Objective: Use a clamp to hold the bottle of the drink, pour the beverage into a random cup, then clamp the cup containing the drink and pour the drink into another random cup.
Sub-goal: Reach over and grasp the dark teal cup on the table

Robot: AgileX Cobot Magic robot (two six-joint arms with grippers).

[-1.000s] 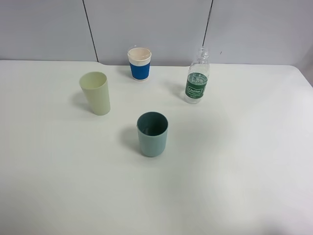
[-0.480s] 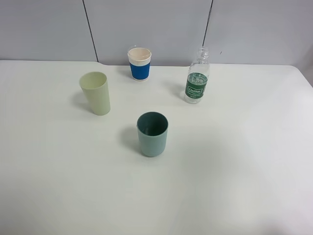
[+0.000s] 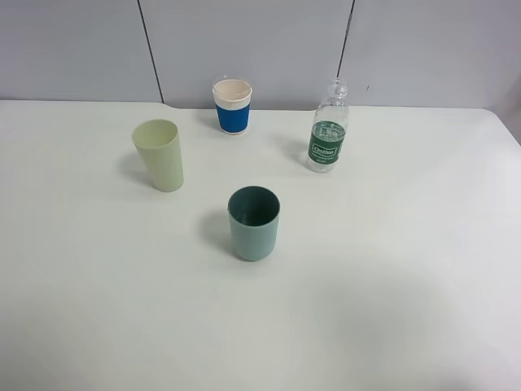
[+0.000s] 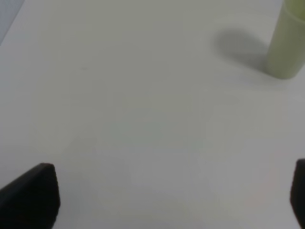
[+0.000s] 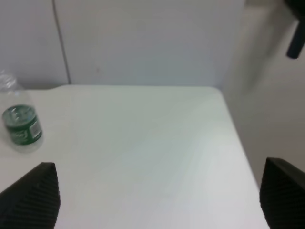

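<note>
A clear plastic bottle with a green label (image 3: 328, 134) stands upright at the back right of the white table (image 3: 407, 244); it also shows in the right wrist view (image 5: 19, 121). A teal cup (image 3: 254, 222) stands in the middle. A pale green cup (image 3: 159, 154) stands at the left and shows in the left wrist view (image 4: 287, 43). A blue-sleeved paper cup (image 3: 233, 106) stands at the back. Neither gripper shows in the exterior view. In the wrist views, the left gripper's fingertips (image 4: 31, 193) and the right gripper's fingertips (image 5: 31, 193) stand wide apart, both empty, well off the objects.
A grey panelled wall (image 3: 260, 49) runs behind the table. In the right wrist view the table's right edge (image 5: 236, 138) shows, with floor beyond it.
A faint shadow has spread over the table at the lower right of the exterior view. The bottle and cups have not moved.
</note>
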